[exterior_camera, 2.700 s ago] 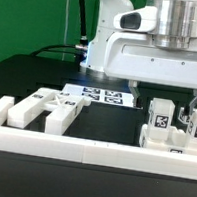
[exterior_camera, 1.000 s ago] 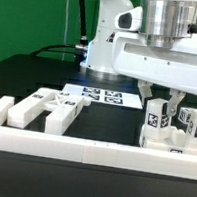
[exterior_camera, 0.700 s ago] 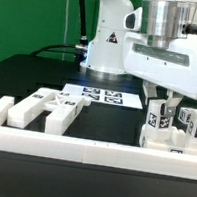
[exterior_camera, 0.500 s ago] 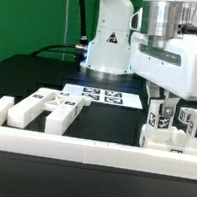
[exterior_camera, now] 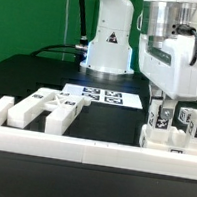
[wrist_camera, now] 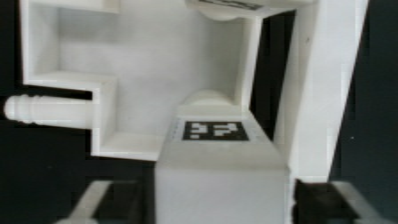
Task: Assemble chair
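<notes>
Loose white chair parts stand against the border rail. An upright tagged part stands at the exterior view's right, with another tagged part beside it and a low white piece at their foot. My gripper hangs straight down over the upright part, one finger on each side. In the wrist view the tagged part fills the space between the fingers, with a dark gap at each side. My gripper is open around it. A pegged white part lies beyond.
Several more white chair parts lie at the exterior view's left. The long white border rail runs along the front. The marker board lies flat behind, near the robot base. The table is black.
My gripper has turned about its vertical axis, staying around the upright tagged part. That part has turned a little in place; the other parts have not moved.
</notes>
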You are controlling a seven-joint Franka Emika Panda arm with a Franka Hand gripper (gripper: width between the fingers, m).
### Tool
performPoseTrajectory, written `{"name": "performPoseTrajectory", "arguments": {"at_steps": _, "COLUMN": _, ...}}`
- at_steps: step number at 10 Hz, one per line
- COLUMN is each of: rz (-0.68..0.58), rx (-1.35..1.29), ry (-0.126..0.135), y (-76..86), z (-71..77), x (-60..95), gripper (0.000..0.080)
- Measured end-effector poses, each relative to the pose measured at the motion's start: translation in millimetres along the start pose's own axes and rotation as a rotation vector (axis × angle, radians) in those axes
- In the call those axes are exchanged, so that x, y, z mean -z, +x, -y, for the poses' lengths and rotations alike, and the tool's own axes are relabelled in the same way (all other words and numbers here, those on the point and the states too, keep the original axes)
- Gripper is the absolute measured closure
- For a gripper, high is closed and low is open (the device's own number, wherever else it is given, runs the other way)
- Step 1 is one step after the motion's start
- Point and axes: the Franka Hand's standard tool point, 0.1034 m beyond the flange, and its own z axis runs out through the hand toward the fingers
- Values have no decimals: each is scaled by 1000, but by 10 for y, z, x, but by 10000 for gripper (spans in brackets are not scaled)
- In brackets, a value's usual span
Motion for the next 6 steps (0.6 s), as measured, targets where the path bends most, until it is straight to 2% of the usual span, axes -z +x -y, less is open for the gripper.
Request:
{"name": "performPoseTrajectory", "arguments": {"at_steps": 1, "rz": 1, "rx": 41, "ry": -3, "y": -13, "z": 5, "x": 6, "gripper": 236}}
{"name": "performPoseTrajectory", "arguments": {"at_steps": 2, "rz": -3, "rx": 159, "ry": -5, "y": -36, "z": 7, "x": 5, "gripper": 177}}
{"name": "performPoseTrajectory", "arguments": {"at_steps": 6, "rz": -1, "rx": 536, "ry": -3, "y": -70, "z": 8, "x": -1, "gripper": 150}}
